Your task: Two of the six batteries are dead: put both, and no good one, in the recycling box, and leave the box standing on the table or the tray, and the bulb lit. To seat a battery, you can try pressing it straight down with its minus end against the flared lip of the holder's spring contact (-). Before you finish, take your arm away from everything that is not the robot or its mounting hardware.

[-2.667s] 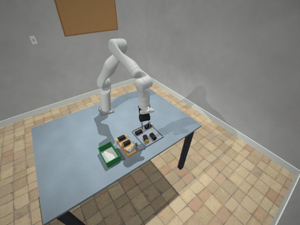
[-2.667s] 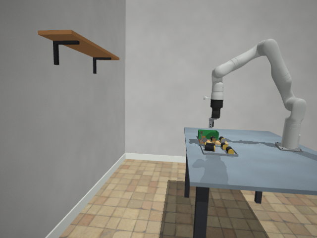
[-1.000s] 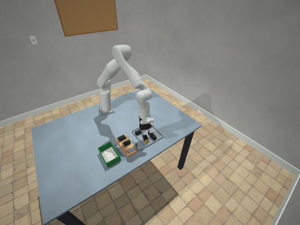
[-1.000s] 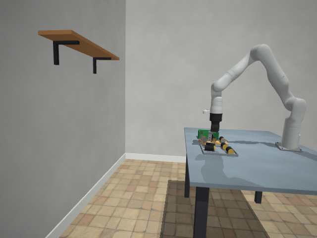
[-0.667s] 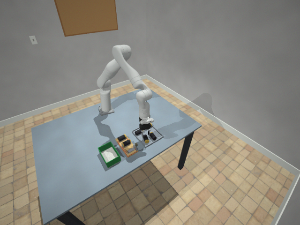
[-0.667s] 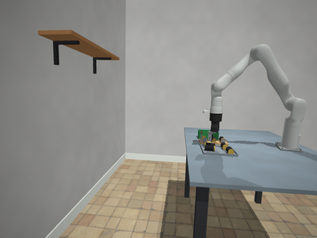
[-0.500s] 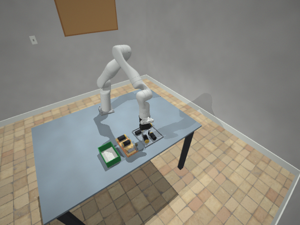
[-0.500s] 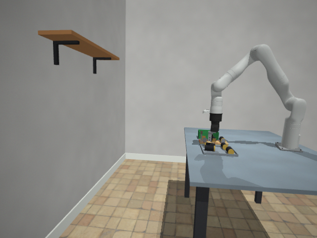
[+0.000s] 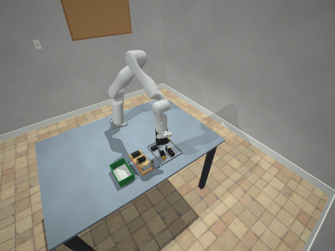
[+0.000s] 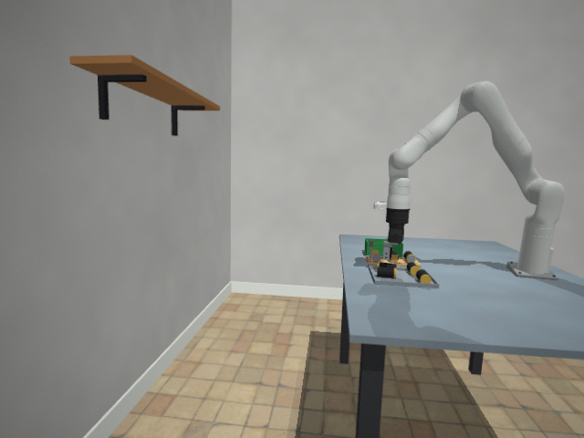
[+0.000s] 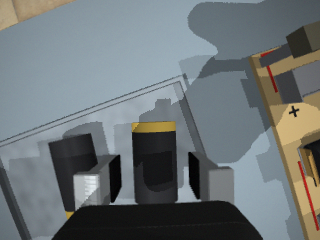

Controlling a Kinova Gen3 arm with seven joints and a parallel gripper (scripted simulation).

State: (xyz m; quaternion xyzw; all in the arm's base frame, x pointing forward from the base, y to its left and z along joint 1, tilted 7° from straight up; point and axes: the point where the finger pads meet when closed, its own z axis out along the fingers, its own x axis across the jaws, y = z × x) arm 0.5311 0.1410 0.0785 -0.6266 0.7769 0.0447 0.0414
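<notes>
- Grey plain walls are seen on all sides; a tiled floor [image 9: 243, 205] in tan and reddish squares is edged by a pale skirting board.
- A wooden shelf [image 10: 155, 82] on two black brackets is fixed high on the left wall in the exterior view; a small wall plate [image 9: 36, 44] is noted in the top view.
- A blue-grey table [image 9: 75, 162] on dark legs is recorded, with broad shadows of the arm cast across it.
- The white arm [image 9: 135, 72] is bolted at the far side of the table and is bent down over the tray.
- A shallow clear tray [image 9: 177, 149] is set near the right front edge; black batteries with yellow ends are lying in it.
- The gripper [image 11: 155, 176] is lowered into the tray with its fingers spread wide on either side of one battery [image 11: 154, 160]; nothing is pinched, and gaps are seen on both sides.
- A second battery [image 11: 72, 157] is lying just left of it in the wrist view.
- A wooden battery holder [image 9: 140, 162] with two batteries seated is placed left of the tray.
- A green recycling box [image 9: 129, 177] is standing upright on the table, just left of the holder.
</notes>
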